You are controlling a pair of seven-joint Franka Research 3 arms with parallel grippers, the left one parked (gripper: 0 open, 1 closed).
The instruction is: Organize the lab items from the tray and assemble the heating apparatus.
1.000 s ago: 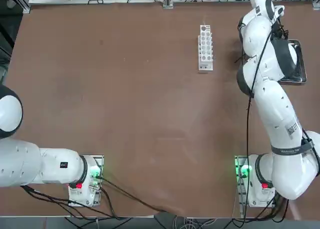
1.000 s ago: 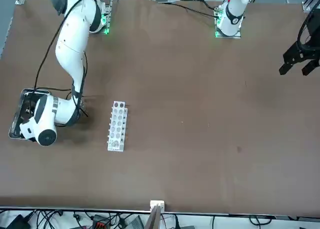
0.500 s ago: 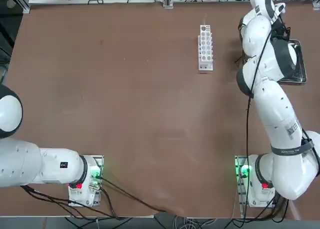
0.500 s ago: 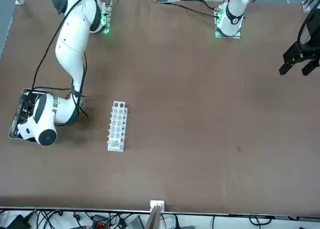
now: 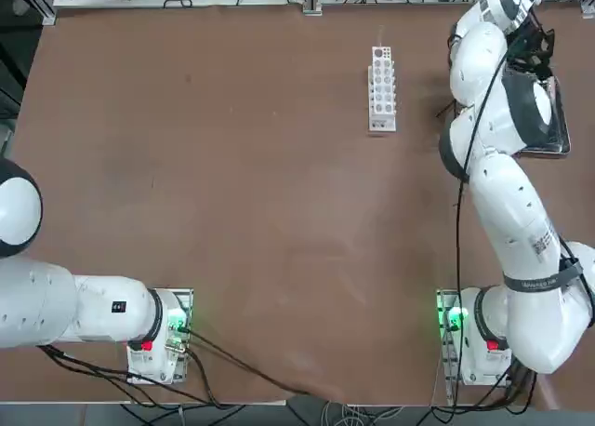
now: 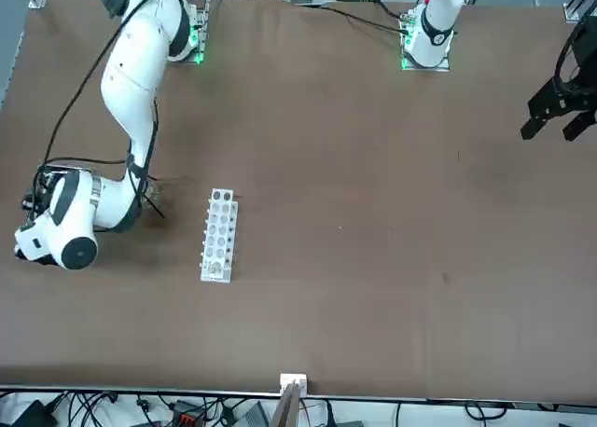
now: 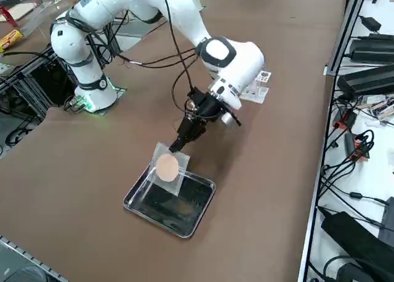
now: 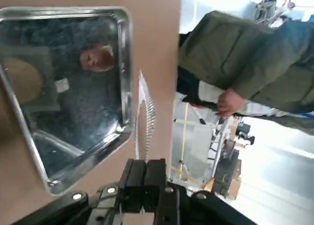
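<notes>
Currently: right gripper (image 7: 177, 144) clamped on the middle of one side of the mesh (image 7: 167, 167), fingers (image 8: 145, 178) pressed together on its edge. Mesh lifted clear, hanging tilted over the tray's (image 7: 133, 203) edge on the arm's side; tan round centre facing the side camera. Seen edge-on from the wrist (image 8: 142, 116), just beside the tray rim (image 8: 123, 82). Tray sitting at the table's far right, close to the right edge, floor dark and reflective; no other pieces made out in it, though mostly reflections there. Hidden mostly under the arm from overhead, only a sliver of rim showing (image 5: 558, 119). Further left, well apart from the tray: white holed rack (image 5: 381, 87) lying on the brown table (image 5: 232, 193), far half. Beyond the table edge, in the wrist camera: a person in an olive jacket (image 8: 235, 63), one hand (image 8: 228, 102) visible.
</notes>
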